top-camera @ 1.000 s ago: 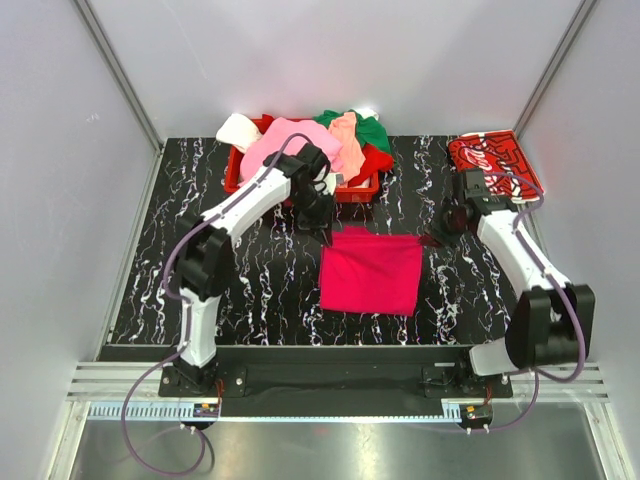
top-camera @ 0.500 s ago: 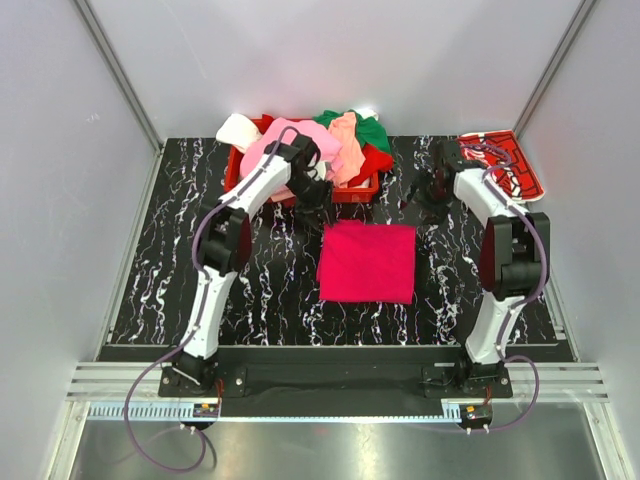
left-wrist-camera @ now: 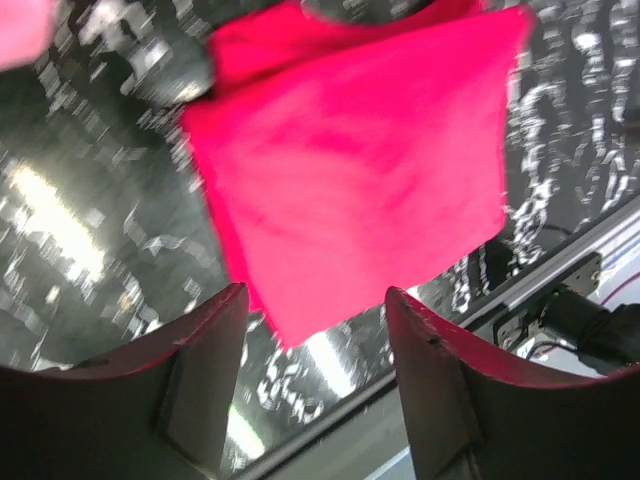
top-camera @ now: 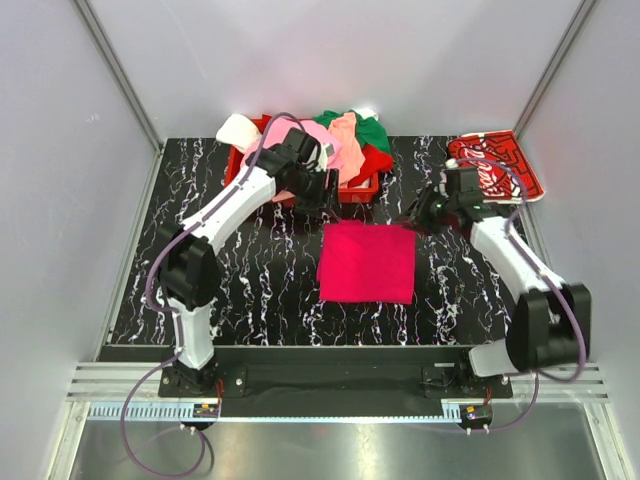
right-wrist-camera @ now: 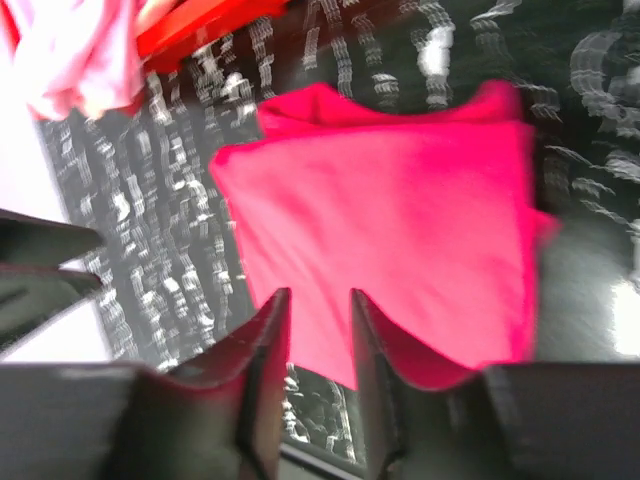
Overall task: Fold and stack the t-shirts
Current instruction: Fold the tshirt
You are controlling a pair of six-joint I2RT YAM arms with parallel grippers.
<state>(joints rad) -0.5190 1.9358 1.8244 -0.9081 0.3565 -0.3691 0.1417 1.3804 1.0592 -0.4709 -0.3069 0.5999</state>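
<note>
Magenta t-shirt [top-camera: 366,262]: one, folded flat mid-table on the black marbled table [top-camera: 250,270], between my two grippers. It is nearly square, slightly longer left to right, with its edges about parallel to the table's. I cannot tell which end has the collar.
Coca-Cola t-shirt [top-camera: 497,163]: one, red, folded, at the far right corner, well apart from the magenta one.
Heap: one red plastic basket [top-camera: 232,172] at the far edge, showing one white tee [top-camera: 238,128], one pink [top-camera: 325,140], one peach [top-camera: 347,145] and one green [top-camera: 375,130].
Left gripper [left-wrist-camera: 315,295]: my fingers are spread wide and hold nothing, hovering by the magenta shirt's far left corner.
Right gripper [right-wrist-camera: 318,300]: only a narrow gap between my fingers, nothing gripped, near the shirt's far right corner.
</note>
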